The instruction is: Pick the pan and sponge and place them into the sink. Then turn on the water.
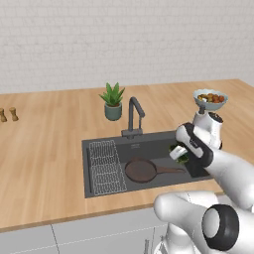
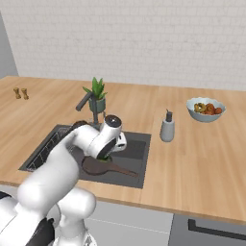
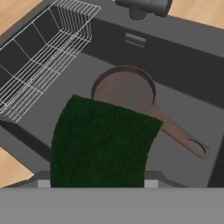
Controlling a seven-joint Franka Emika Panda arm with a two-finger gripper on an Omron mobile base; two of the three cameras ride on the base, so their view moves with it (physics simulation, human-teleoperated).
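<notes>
The dark pan (image 1: 141,170) (image 2: 95,166) (image 3: 124,89) lies flat on the floor of the sink (image 1: 151,148) (image 3: 175,74), its long handle pointing right. Just above the sink's right part, my gripper (image 1: 179,155) (image 2: 104,155) is shut on the dark green sponge (image 1: 181,158) (image 3: 103,144). In the hand view the sponge hangs over the pan's near rim and my fingertips show at both sides of it. The faucet (image 1: 133,116) (image 2: 89,101) stands behind the basin, and no water is in view at its spout.
A wire rack (image 1: 105,166) (image 3: 39,52) fills the sink's left side. A potted plant (image 1: 113,101) stands behind the faucet. A soap dispenser (image 2: 167,127) and a fruit bowl (image 2: 205,109) sit right of the sink, and two small shakers (image 1: 7,115) stand far left.
</notes>
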